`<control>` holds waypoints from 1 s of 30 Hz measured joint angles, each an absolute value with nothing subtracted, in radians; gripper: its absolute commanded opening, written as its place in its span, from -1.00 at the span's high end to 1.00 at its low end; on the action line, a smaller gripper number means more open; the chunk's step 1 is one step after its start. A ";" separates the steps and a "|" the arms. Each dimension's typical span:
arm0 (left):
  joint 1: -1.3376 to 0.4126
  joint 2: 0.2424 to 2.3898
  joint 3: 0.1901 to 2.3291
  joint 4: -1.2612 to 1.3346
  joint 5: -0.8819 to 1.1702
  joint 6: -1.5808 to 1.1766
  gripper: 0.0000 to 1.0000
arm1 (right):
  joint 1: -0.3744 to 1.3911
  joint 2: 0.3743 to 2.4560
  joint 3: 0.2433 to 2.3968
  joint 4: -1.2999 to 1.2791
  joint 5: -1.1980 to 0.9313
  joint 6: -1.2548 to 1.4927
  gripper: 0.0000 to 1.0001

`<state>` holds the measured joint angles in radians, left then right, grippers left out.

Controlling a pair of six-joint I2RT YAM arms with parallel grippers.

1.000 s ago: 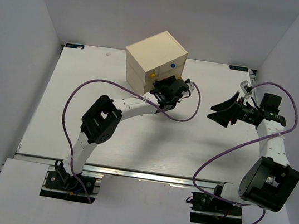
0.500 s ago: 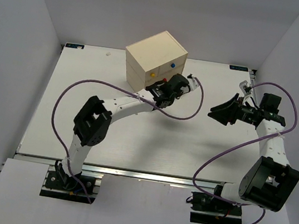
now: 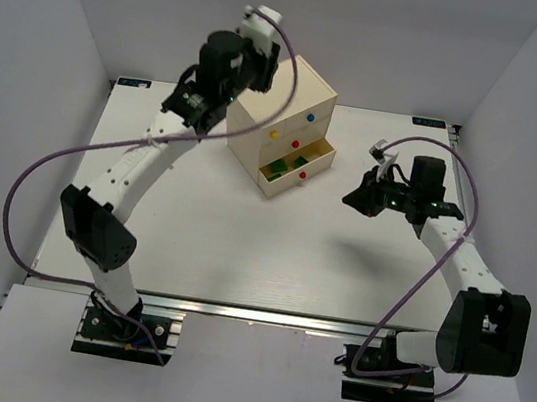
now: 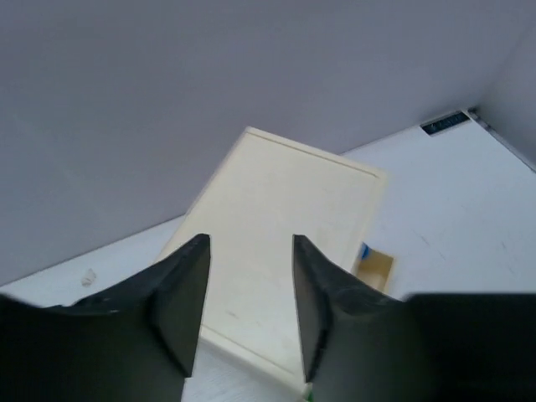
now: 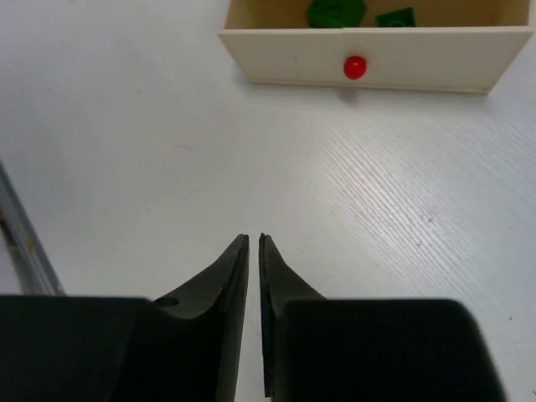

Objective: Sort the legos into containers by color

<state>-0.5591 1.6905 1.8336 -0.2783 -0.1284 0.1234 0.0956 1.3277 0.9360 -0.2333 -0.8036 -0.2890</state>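
1 chest (image 3: 300, 90), 2 green legos (image 5: 335, 12)

A white table (image 3: 192, 240) stands enclosed by plain grey walls (image 3: 62, 29).

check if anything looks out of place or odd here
Only the chest: it sits askew to the table edges, and its red-knobbed bottom drawer stands pulled out with green legos inside. Nothing spilled or damaged.

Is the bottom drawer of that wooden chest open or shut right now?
Open. The bottom drawer, red-knobbed, juts out from the chest, and green legos show inside it.
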 measured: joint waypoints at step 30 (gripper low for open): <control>-0.125 2.275 2.153 -0.063 0.841 -0.392 -0.78 | 0.187 2.086 1.230 0.236 -0.735 0.386 0.48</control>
